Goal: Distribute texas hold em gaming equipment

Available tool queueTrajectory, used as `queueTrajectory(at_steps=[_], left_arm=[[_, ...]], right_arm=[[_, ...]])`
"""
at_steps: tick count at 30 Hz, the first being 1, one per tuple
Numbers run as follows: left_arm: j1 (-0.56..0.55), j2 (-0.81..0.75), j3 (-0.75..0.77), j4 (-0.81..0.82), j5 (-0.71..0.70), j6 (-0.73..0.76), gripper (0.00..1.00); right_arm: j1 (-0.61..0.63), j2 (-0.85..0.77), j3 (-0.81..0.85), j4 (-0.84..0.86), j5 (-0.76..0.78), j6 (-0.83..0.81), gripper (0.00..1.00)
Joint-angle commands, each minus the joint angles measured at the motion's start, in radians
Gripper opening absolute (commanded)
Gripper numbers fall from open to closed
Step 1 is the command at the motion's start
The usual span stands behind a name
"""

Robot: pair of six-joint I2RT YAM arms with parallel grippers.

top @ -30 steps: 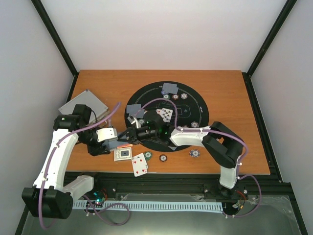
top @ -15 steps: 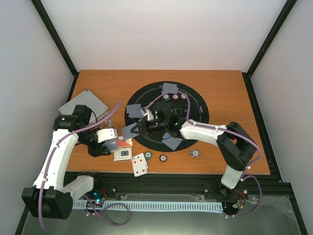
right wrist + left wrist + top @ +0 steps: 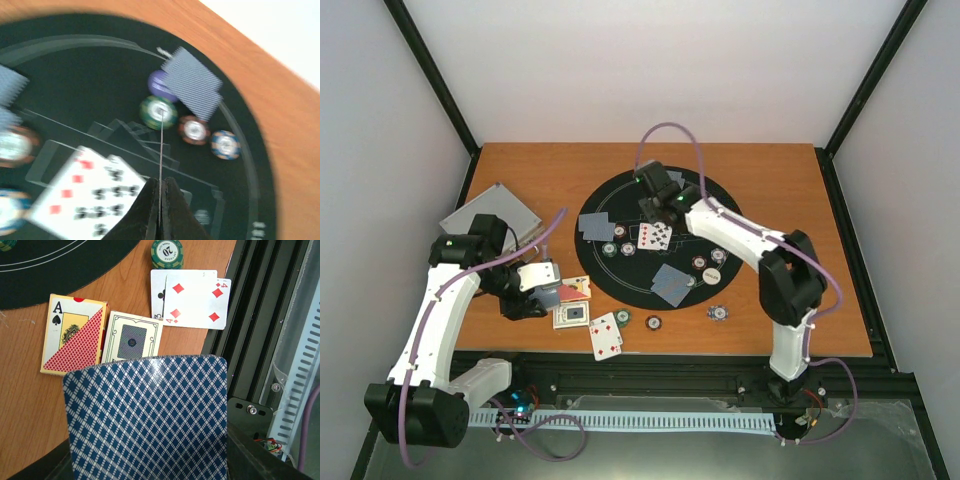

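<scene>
My left gripper (image 3: 542, 290) grips blue-checked-backed playing cards (image 3: 150, 415) that fill the left wrist view, held above the wood. My right gripper (image 3: 655, 200) is over the far part of the black mat (image 3: 620, 205), shut on one card seen edge-on (image 3: 161, 150). Below it lie a face-down pair (image 3: 192, 87), a purple chip (image 3: 159, 84), a green chip (image 3: 158, 112), a brown chip (image 3: 194, 130) and a blue chip (image 3: 225, 145). Face-up cards (image 3: 655, 235) lie at mid mat. Face-down pairs lie at the left (image 3: 595, 225) and near side (image 3: 670, 283).
Two card boxes, face-up cards (image 3: 192, 297) and a green chip (image 3: 167, 252) lie on the wood by the front edge. Two more chips (image 3: 652, 322) (image 3: 718, 312) sit off the mat. A silver case (image 3: 490, 215) lies at the left.
My right gripper has swung from beside the left gripper across the mat to its far side, carrying a card. The left arm has not moved.
</scene>
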Motion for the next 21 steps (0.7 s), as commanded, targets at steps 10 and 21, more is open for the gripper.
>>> queueTrajectory(at_steps=[10,21], left_arm=[[-0.002,-0.001,0.026,-0.012,0.013,-0.006,0.01],[-0.002,-0.005,0.018,-0.007,0.014,-0.005,0.01]], right_arm=[[0.026,0.206,-0.156,0.340,0.478,-0.655,0.03],[0.048,0.183,-0.258,0.264,0.367,-0.570,0.05]])
